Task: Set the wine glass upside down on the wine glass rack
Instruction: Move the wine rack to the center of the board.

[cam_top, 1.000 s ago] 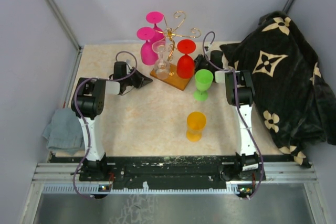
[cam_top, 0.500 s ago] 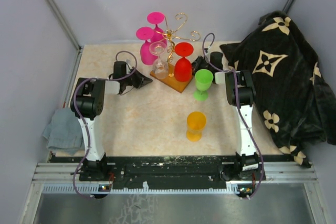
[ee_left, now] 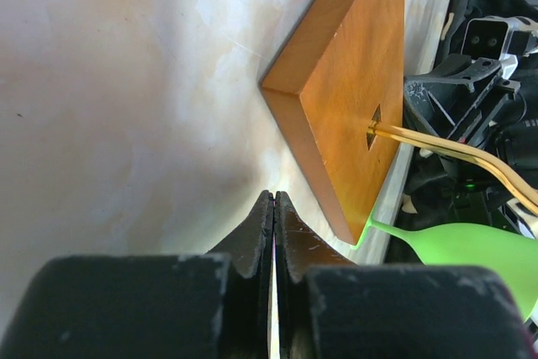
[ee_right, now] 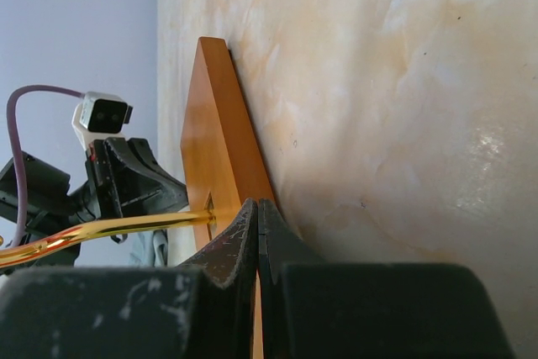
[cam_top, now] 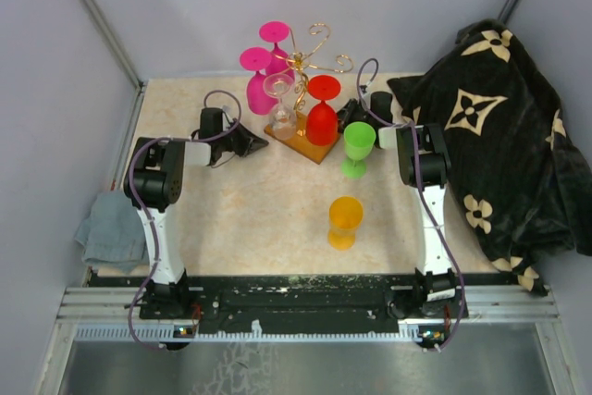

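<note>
The wine glass rack (cam_top: 310, 62) is gold wire on an orange-brown wooden base (cam_top: 298, 142) at the table's back middle. Upside down on it hang two pink glasses (cam_top: 260, 80), a clear glass (cam_top: 282, 104) and a red glass (cam_top: 323, 110). A green glass (cam_top: 357, 147) and an orange glass (cam_top: 345, 221) stand upright on the table. My left gripper (cam_top: 260, 143) is shut and empty, low at the base's left corner (ee_left: 345, 98). My right gripper (cam_top: 345, 116) is shut and empty, low by the base's right edge (ee_right: 214, 124). The gold post (ee_left: 454, 149) rises from the base.
A black blanket with cream flowers (cam_top: 499, 136) covers the right back of the table. A grey cloth (cam_top: 111, 228) lies off the left edge. Grey walls close in the back and both sides. The green glass (ee_left: 471, 245) stands just right of the base's front corner.
The red and clear glasses on the rack have shifted slightly to the left since a second ago. Both arms have stayed in place, jaws shut.
</note>
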Robot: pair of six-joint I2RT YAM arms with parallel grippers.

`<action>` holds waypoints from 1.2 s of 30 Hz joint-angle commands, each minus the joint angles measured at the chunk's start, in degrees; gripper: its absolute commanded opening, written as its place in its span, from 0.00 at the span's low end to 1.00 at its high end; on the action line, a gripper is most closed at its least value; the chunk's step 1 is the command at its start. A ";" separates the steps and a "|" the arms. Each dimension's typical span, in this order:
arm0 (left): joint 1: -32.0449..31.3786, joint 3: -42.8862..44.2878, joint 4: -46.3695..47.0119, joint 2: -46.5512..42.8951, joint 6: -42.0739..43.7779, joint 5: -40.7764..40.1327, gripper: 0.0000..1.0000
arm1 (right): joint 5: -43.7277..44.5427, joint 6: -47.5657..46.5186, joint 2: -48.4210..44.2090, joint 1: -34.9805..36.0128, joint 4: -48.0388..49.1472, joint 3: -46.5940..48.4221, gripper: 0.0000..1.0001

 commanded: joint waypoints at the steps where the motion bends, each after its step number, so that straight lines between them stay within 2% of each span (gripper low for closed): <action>1: -0.18 2.58 -1.17 -1.37 1.20 0.35 0.03 | -3.96 0.49 -0.94 3.25 -3.90 -0.37 0.00; 12: 0.76 5.75 -3.79 -1.74 2.74 -0.13 0.03 | -1.98 3.18 1.80 1.56 -5.04 7.80 0.02; 25: 4.24 9.38 -5.02 -1.31 2.80 0.06 0.04 | 1.80 2.84 7.44 -1.73 -15.34 28.46 0.04; 30: 6.11 12.53 -7.18 -1.50 3.68 0.10 0.07 | 4.79 1.28 7.64 -3.55 -20.19 35.45 0.07; 36: 8.21 19.37 -11.47 -2.39 6.23 -1.27 0.15 | 7.02 1.00 5.47 -5.84 -22.94 40.01 0.09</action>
